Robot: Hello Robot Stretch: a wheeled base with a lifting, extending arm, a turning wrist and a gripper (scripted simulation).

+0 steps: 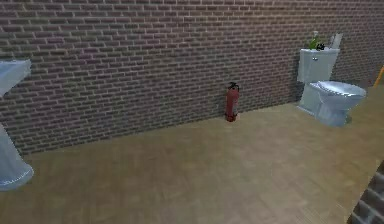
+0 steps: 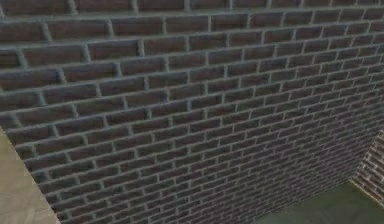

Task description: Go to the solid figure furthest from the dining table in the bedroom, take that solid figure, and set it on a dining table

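You faced a bathroom: toilet [image 1: 330, 95], fire extinguisher [image 1: 232, 102] and sink [image 1: 10, 160] backed against the brick wall [image 1: 150, 60] — so the solid figure likely lay in the bedroom, far from your gripper — its state couldn't be told

Forward view: wall [image 1: 150, 50] runs across the back, with a fire extinguisher [image 1: 232, 102] on the floor [image 1: 200, 170] against it at 1 o'clock. A toilet [image 1: 330, 90] backs onto the same wall at 2 o'clock with a small plant [image 1: 317, 43] on its tank, and a sink [image 1: 12, 120] sits at 9 o'clock, well apart from both. Arm side view: wall [image 2: 190, 100] close ahead, floor strip [image 2: 330, 205] at 5 o'clock.
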